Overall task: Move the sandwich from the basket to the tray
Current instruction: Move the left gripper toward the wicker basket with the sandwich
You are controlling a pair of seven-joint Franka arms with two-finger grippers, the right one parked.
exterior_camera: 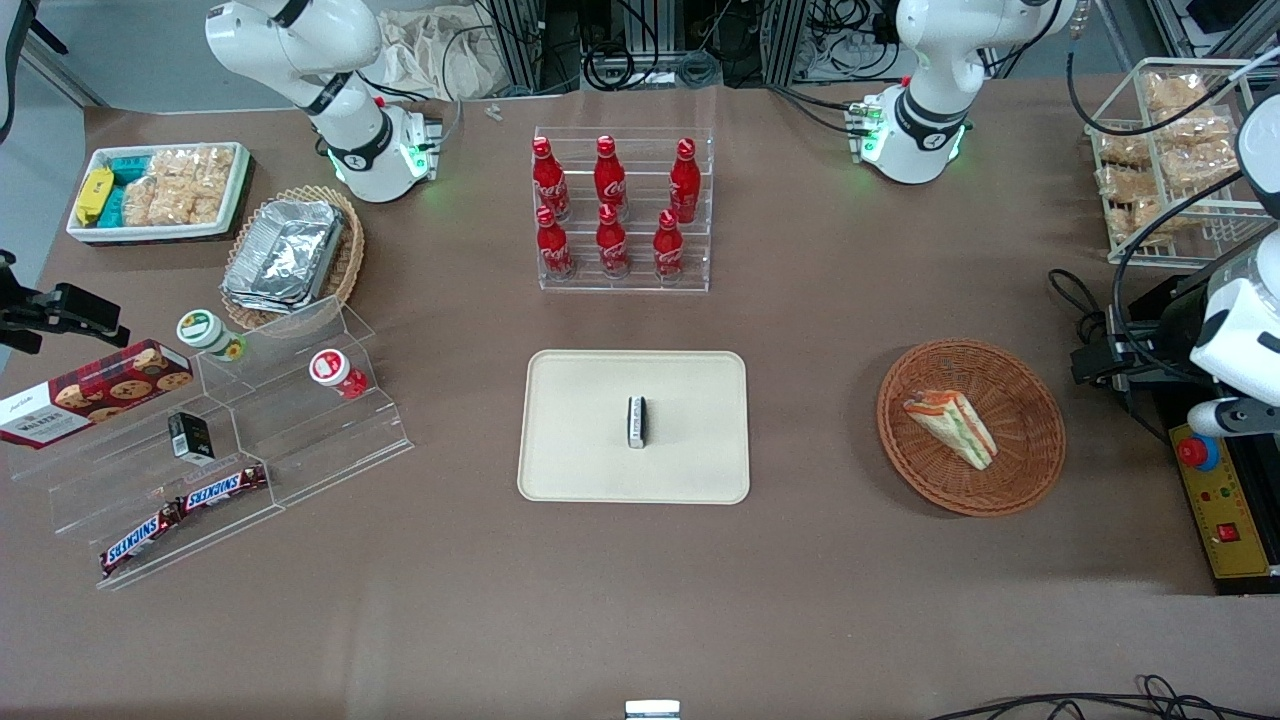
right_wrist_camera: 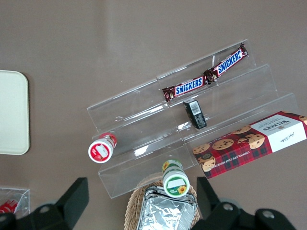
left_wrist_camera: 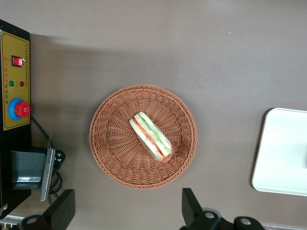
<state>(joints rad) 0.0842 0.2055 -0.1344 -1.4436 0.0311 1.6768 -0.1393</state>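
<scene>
While a brown cloth covers the whole table (exterior_camera: 820, 600), cables and metal framing crowd the floor at its far edge. The sandwich (exterior_camera: 950, 427) lies on its side in the basket (exterior_camera: 1030, 470), a little off centre; seen from the front, its long axis runs from about ten o'clock to four o'clock, with the narrow end toward four and the striped filling edge facing up. It touches only the wicker. The gripper (left_wrist_camera: 128, 213) hangs high above the basket, well clear of the sandwich, its two black fingers (left_wrist_camera: 192, 207) spread wide apart with nothing between them.

At the table's middle the tray carries one small black-and-white block (exterior_camera: 636, 421) standing near its centre. Farther from the camera, a clear rack (exterior_camera: 623, 270) holds six red bottles (exterior_camera: 611, 205) upright in two rows. Toward the parked arm's end, an oval basket (exterior_camera: 345, 265) holds foil containers (exterior_camera: 285, 255), a white bin (exterior_camera: 155, 232) holds snack packets, and clear steps (exterior_camera: 290, 440) bear two Snickers bars (exterior_camera: 185, 510), a cookie box (exterior_camera: 90, 392) and two small cups (exterior_camera: 270, 355). At the working arm's end, a wire rack (exterior_camera: 1165, 150) holds bagged snacks beside a yellow control box (exterior_camera: 1225, 530).
</scene>
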